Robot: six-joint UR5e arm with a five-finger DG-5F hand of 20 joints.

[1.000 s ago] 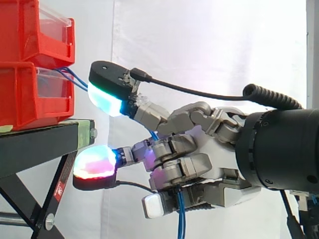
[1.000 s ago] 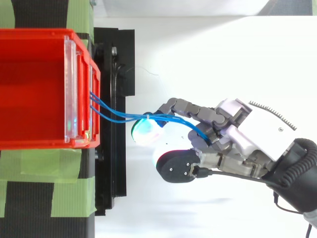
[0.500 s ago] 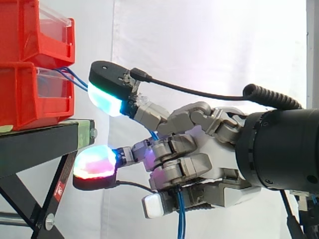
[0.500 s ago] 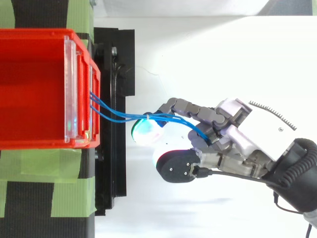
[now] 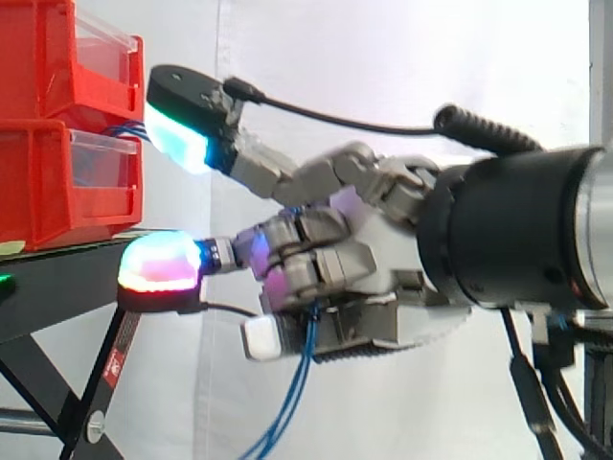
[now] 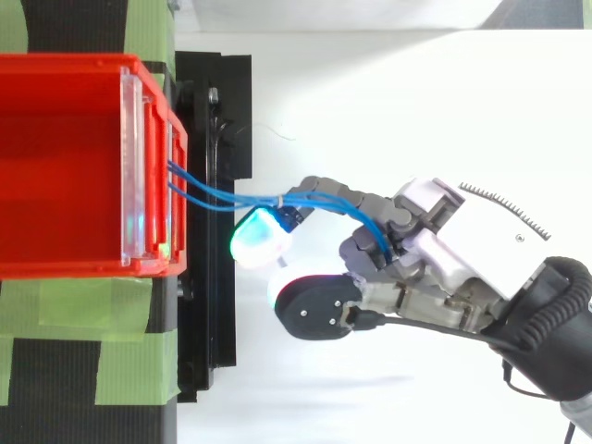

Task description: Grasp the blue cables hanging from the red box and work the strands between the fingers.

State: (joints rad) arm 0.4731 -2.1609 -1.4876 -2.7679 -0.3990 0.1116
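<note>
Where the thin blue cables (image 6: 217,195) left the front of the glossy red box (image 6: 65,166), beside its clear plastic panel (image 6: 134,157), they stretched as smooth, paired strands across the gap to the hand (image 5: 383,287). The hand was closed on them: jointed grey metal fingers curled round the strands, which ran along the top finger, dropped between the folded ones and hung loose below the palm. Straighter fingers reached toward the box, their rounded pads (image 5: 182,142) glowing cyan-green above and red-pink below, close by the matte black stand (image 5: 67,283). Flat green tape (image 6: 129,333) striped the surface under the box, with the white curtain (image 5: 316,57) behind.
</note>
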